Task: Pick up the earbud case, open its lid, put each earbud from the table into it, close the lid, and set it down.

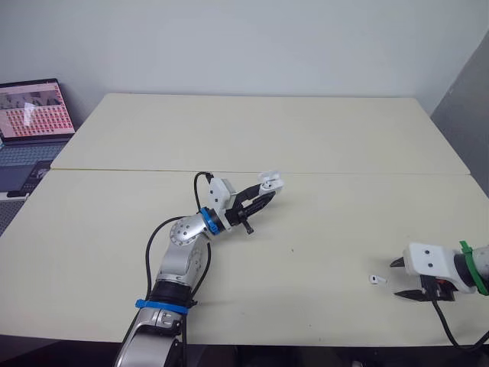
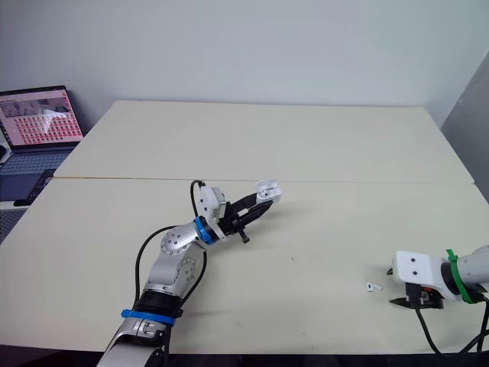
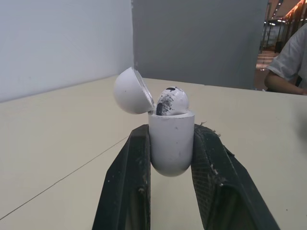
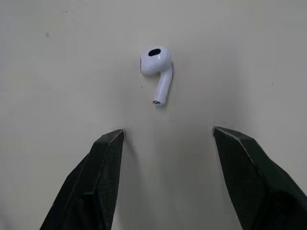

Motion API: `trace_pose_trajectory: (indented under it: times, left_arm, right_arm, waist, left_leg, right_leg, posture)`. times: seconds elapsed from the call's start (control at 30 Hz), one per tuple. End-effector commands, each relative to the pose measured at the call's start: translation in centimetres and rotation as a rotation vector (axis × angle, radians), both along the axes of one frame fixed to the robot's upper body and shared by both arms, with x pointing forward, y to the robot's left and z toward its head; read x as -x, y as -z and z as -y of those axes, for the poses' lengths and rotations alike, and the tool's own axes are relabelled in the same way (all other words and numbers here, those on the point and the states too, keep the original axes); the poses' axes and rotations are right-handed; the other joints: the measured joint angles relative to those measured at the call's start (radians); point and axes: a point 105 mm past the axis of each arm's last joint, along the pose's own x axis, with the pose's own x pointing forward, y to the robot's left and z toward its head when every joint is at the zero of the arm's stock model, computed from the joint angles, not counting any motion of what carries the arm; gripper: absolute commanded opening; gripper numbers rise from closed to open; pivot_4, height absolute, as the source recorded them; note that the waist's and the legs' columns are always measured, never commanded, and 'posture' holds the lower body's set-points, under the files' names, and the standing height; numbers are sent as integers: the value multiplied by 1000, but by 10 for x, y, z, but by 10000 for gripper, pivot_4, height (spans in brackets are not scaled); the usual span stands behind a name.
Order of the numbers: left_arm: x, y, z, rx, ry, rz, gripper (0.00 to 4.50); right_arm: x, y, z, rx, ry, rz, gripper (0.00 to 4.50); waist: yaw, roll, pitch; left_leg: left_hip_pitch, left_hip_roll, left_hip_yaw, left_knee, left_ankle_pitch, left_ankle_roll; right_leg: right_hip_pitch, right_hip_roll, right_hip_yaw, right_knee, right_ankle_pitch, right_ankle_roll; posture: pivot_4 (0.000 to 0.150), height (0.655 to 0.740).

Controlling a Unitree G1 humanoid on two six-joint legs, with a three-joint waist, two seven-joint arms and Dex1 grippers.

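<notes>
My left gripper (image 1: 263, 197) is shut on the white earbud case (image 3: 171, 142), held above the middle of the table. The lid (image 3: 133, 91) is flipped open, and one earbud (image 3: 171, 101) sits inside the case. A second white earbud (image 4: 156, 68) lies on the table at the front right (image 1: 377, 279). My right gripper (image 1: 403, 278) is open just to the right of that earbud, low over the table, its fingers (image 4: 93, 182) spread to either side and not touching it.
The cream table (image 1: 306, 138) has a seam running across its middle. An open laptop (image 1: 30, 122) stands off the table's left side. A person's arm and sleeve (image 3: 288, 62) is visible past the table's right side.
</notes>
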Motion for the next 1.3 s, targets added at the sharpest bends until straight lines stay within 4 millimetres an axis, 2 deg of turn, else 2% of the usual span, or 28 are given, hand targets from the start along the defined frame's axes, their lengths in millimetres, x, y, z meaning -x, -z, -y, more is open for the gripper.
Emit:
trace_pose_trajectory:
  times: [0.03,0.13,0.23,0.4,0.63,1.2,1.3]
  left_arm:
    - [1,-14,8,15,34,51,7748]
    - [1,-15,11,17,42,51,7748]
    - [2,-14,12,9,49,56,7748]
    - [2,-13,10,8,44,56,7748]
    - [1,-11,9,1,44,57,7748]
    - [2,-11,11,12,47,52,7748]
    - [2,-9,10,11,45,51,7748]
  right_arm:
    - [4,-12,-15,5,115,-65,30516]
    - [5,-11,-17,66,165,-90,30516]
    - [-5,-11,-24,57,221,-62,30516]
    - [-8,-6,-27,92,244,-56,30516]
    - [-5,-3,-39,82,239,-58,30516]
    - [-6,-6,-49,120,211,2,30516]
    - [-5,-5,-48,127,215,-4,24358]
  waist:
    - [0,0,0]
    - [1,0,0]
    - [-1,0,0]
    - [0,0,0]
    - [-1,0,0]
    - [-1,0,0]
    - [-1,0,0]
  left_leg:
    - [0,0,-1,0,0,0]
    - [-1,0,-1,0,0,0]
    - [-3,0,-1,0,0,0]
    - [-4,0,-2,0,0,0]
    - [-4,0,-2,0,0,0]
    - [-4,0,-2,0,0,0]
    - [-4,0,-2,0,0,0]
  right_leg:
    - [0,0,-1,0,0,0]
    - [0,1,-1,0,0,0]
    - [-2,0,-1,-1,0,0]
    - [-3,0,-2,-1,0,0]
    - [-3,0,-2,0,0,0]
    - [-4,0,-2,0,0,0]
    - [-4,0,-2,0,0,0]
  posture:
    - [1500,7400]
    - [1500,7400]
    - [1500,7400]
    - [1500,7400]
    - [1500,7400]
    - [1500,7400]
    - [1500,7400]
